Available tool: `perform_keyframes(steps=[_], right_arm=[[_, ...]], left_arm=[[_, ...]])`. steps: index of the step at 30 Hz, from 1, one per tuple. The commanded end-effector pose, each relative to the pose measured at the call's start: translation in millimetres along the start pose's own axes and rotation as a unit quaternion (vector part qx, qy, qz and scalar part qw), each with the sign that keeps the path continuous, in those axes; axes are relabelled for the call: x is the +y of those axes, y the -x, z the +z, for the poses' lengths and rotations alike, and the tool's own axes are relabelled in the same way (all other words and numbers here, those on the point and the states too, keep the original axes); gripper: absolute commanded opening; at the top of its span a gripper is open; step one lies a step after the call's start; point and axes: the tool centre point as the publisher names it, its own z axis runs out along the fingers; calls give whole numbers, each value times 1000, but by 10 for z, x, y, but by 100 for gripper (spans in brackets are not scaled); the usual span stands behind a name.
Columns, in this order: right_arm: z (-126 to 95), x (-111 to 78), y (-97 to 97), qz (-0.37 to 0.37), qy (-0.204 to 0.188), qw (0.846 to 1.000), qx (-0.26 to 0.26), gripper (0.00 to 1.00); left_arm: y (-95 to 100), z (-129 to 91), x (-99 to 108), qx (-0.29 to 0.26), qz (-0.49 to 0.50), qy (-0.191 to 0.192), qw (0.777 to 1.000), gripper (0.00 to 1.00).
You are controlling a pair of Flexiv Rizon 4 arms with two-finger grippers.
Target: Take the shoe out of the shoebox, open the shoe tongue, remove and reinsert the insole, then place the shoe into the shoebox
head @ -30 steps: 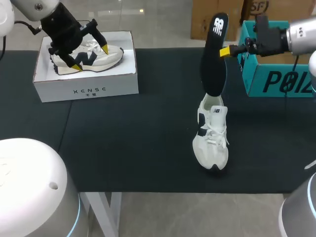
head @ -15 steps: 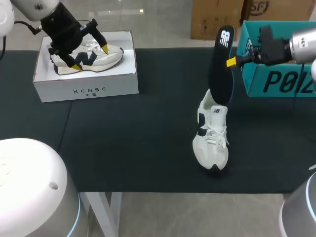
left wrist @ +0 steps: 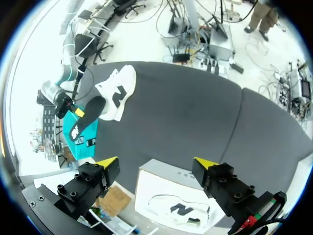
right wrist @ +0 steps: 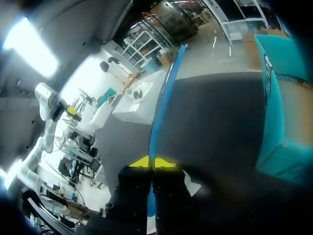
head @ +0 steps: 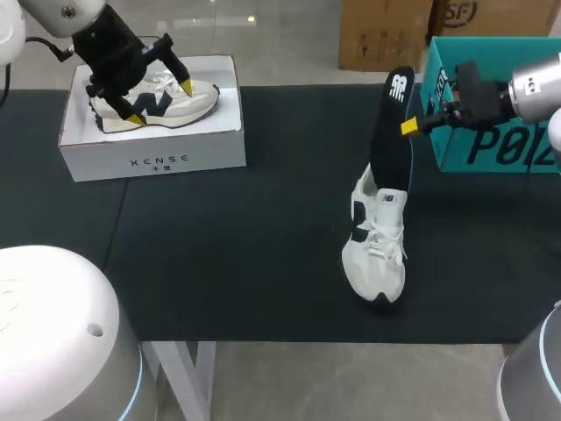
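teal box (head: 495, 145) crowds upright insole (head: 392, 132)

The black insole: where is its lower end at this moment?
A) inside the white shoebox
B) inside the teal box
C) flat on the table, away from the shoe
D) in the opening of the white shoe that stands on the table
D: the insole stands nearly upright, gripped about halfway up by the right claw, and its lower end dips into the opening of the shoe.
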Motion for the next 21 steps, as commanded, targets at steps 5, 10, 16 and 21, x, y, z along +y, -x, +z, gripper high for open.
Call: perform_keyframes(steps=[5,10,16,21], right_arm=[[59,-42,-29,4,25,1000,12,0],[99,-103,-17,1,47,998,30,0],[179,-168,3,-3,63,996,62,0],[246,-201,-21,-6,74,992,104,0]], left_arm=[[7,0,6,2,0,0,1000,100],[7,0,6,2,0,0,1000,100],[7,0,6,2,0,0,1000,100],[7,0,6,2,0,0,1000,100]])
